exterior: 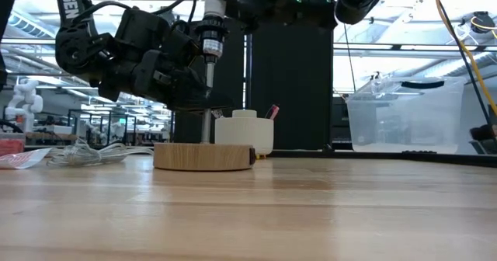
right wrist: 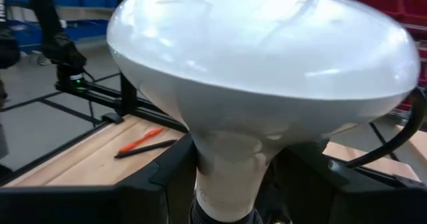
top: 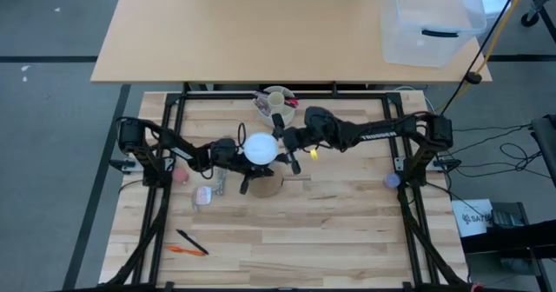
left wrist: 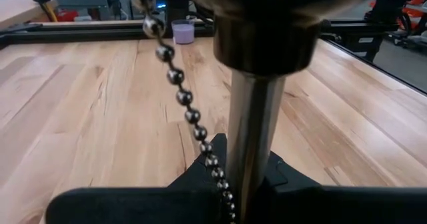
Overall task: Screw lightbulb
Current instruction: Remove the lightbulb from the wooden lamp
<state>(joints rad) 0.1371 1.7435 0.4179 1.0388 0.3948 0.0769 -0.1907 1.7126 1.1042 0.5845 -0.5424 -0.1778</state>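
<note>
1. High view: the right claw [top: 280, 141] comes in from the right and sits right up against the lightbulb [top: 260, 148], pinching it near the middle of the table [top: 347, 231]. The left claw [top: 233, 153] reaches in from the left, just beside the bulb, over the wooden lamp base [top: 268, 186]. Behind them is a cream cup with pens [top: 276, 102], and an orange pen [top: 184, 249] and a black pen [top: 192, 242] lie crossed near the front left. A clear plastic bin [top: 432, 23] sits on the far desk.

2. Low view: the round wooden lamp base [exterior: 203, 156] rests flat on the table [exterior: 311, 214] with a metal stem [exterior: 210, 98] going straight up from it. The left claw [exterior: 198, 102] is clamped around that stem partway up. The cream cup [exterior: 250, 133] shows just behind the base. The bulb's dome is out of frame here.

3. Left wrist view: the left claw's dark fingers [left wrist: 133, 204] close on the shiny lamp stem [left wrist: 255, 137], so it's pinching the stem. A ball pull chain [left wrist: 189, 111] hangs diagonally beside it, under the dark socket [left wrist: 267, 31].

4. Right wrist view: the white lightbulb [right wrist: 267, 64] fills the shot, dome wide, neck narrowing down between the right claw's dark fingers [right wrist: 167, 184], which press on it from both sides. The orange pen [right wrist: 137, 139] lies on the table beyond.
</note>
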